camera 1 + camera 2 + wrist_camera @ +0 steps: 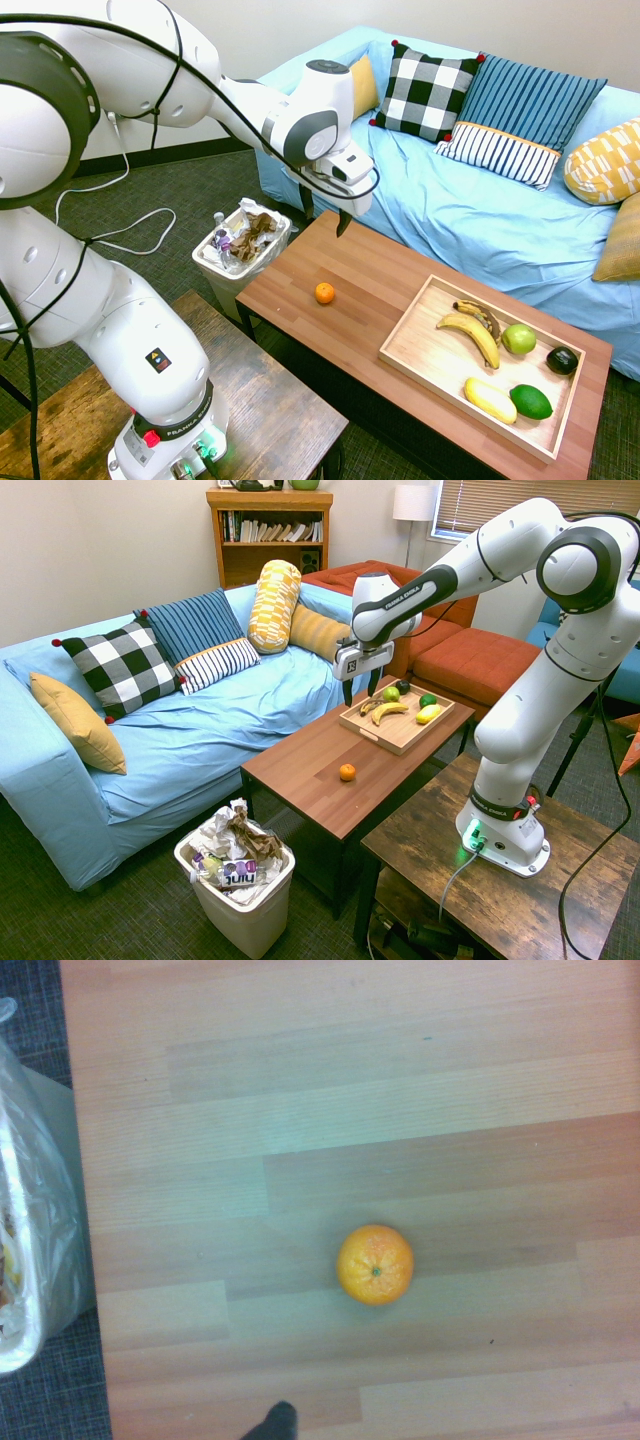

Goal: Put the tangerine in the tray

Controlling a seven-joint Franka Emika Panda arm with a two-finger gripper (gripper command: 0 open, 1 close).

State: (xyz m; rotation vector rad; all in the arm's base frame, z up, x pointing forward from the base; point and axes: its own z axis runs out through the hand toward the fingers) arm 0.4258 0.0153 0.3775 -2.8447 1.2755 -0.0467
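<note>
Hovering above the counter (350, 262), the pincer (361, 686) is holding its fingers spread. The tangerine (324, 293) is sitting outside the fruit-filled tray (415, 368).

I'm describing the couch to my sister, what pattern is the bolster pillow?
White shapes on yellow; second exterior view.

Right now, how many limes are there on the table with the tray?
1. The green lime lies in the tray, beside the yellow lemon-like fruit. None seems hidden.
</note>
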